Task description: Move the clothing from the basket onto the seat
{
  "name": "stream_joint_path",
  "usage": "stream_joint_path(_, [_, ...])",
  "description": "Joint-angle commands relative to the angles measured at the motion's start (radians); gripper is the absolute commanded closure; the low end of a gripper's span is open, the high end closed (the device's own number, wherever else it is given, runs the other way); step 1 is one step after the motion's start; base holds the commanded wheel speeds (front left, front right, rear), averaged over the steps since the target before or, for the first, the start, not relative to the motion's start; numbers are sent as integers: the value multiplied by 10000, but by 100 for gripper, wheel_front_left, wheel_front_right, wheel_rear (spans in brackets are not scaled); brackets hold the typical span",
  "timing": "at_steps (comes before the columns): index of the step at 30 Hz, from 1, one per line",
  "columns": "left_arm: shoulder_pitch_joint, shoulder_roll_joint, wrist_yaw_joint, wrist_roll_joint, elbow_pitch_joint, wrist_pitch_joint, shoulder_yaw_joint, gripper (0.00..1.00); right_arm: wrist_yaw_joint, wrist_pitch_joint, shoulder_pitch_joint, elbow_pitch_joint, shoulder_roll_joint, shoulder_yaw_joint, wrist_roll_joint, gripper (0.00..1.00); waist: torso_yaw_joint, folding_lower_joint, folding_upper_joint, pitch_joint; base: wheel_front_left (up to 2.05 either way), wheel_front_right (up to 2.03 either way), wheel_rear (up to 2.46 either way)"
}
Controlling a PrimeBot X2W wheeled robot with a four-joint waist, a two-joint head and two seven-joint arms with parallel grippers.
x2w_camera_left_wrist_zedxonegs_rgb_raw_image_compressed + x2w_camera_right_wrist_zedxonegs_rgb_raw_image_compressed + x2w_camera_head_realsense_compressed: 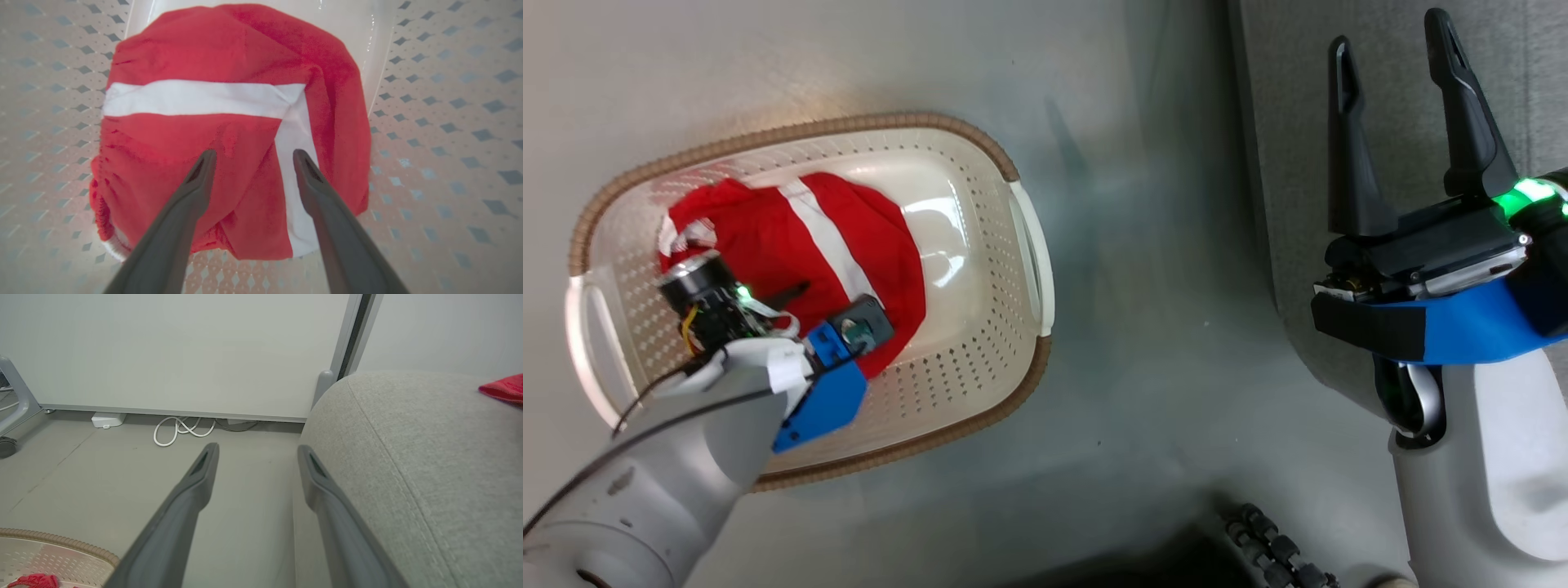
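Left fingers (192,192): spread wide, holding nothing, tips pointed down at a crumpled red garment with white stripes (204,49). Contact with the cloth cannot be confirmed. The garment lies on the bottom of the cream-white perforated plastic basket with brown woven-look rim (849,126), toward the robot's left end. The basket stands on the grey floor (1160,327), near the seat.

Right fingers (196,486): spread wide, empty, raised beside the rounded edge of the light-grey fabric-upholstered seat cushion (408,457). A second red cloth piece (504,388) rests on that cushion.
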Motion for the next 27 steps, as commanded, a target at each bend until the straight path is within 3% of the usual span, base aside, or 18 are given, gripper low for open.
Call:
stream_joint_path(1, [-310,123,-6,35,153,113,-20,0,4,-4,-162,-100,13,-17,-59,0,-87,-1,1,393,0,0,0])
stream_joint_path(6, [-898,172,-6,446,558,265,-23,0,5,-4,-220,-329,13,9,-148,0,-95,-1,1,966,0,0,0])
stream_joint_path(19, [-1439,168,-4,114,973,316,-24,0,4,-4,-304,-894,11,-45,-199,0,-250,-1,1,1769,0,0,0])
stream_joint_path(20, [-1464,176,-4,169,991,300,-24,53,5,-4,-317,-924,13,-52,-210,0,-260,-1,1,1790,0,0,0])
stream_joint_path(21, [-1450,172,10,158,1010,313,-24,100,5,-4,-321,-954,11,-61,-206,0,-265,-1,1,1806,0,0,0])
stream_joint_path(27, [-1221,35,19,291,919,32,-19,100,4,-4,-344,-953,11,-133,-171,0,-222,-1,1,1641,0,0,0])
